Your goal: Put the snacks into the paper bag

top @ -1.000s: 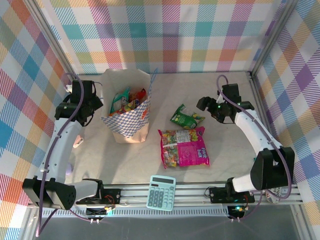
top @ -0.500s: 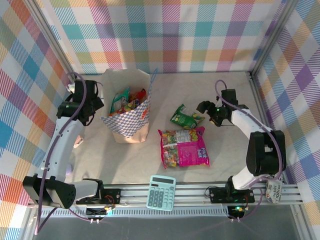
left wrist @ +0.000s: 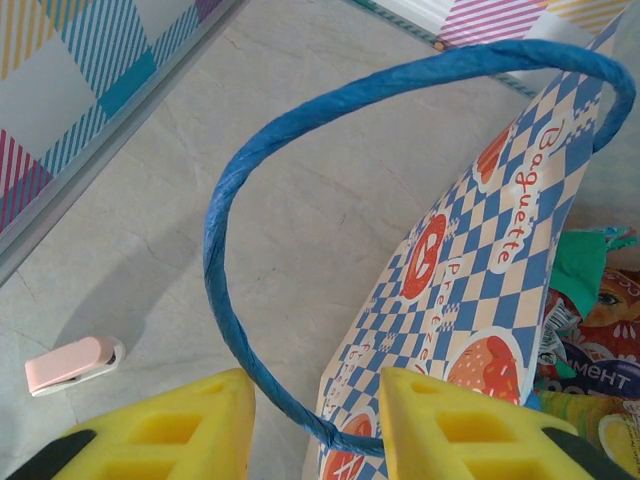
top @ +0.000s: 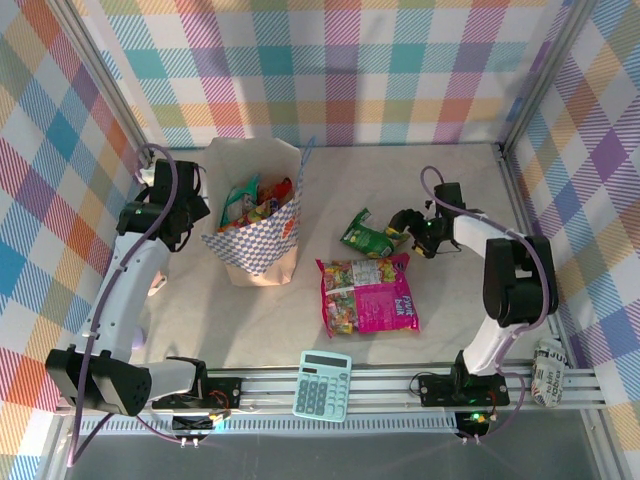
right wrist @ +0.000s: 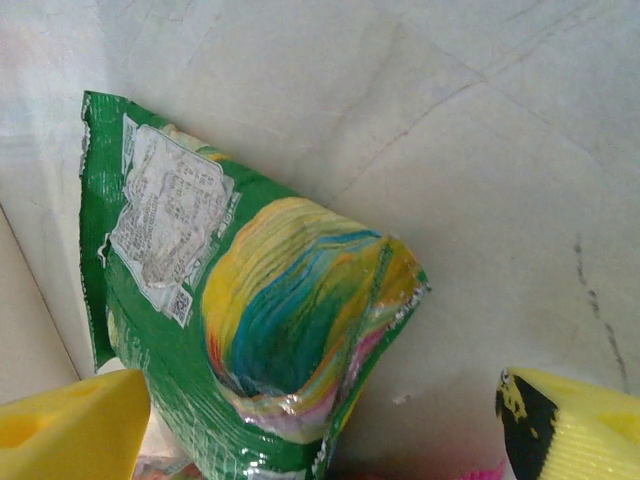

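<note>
Pale marbled table, plaid walls, alu frame. Back-left stands the bag w/ packets inside. Green packet & magenta packet lie mid-table. L gripper half spread round bag's blue handle. R gripper spread wide at green packet.

Table: paper bag, green packet, magenta packet, pink clip.

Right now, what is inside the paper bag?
Several snack packets stand in the open paper bag: green, red and yellow tops show. How many lie lower down, and the bag's bottom, cannot be seen: the upper packets and the wall cover them.
</note>
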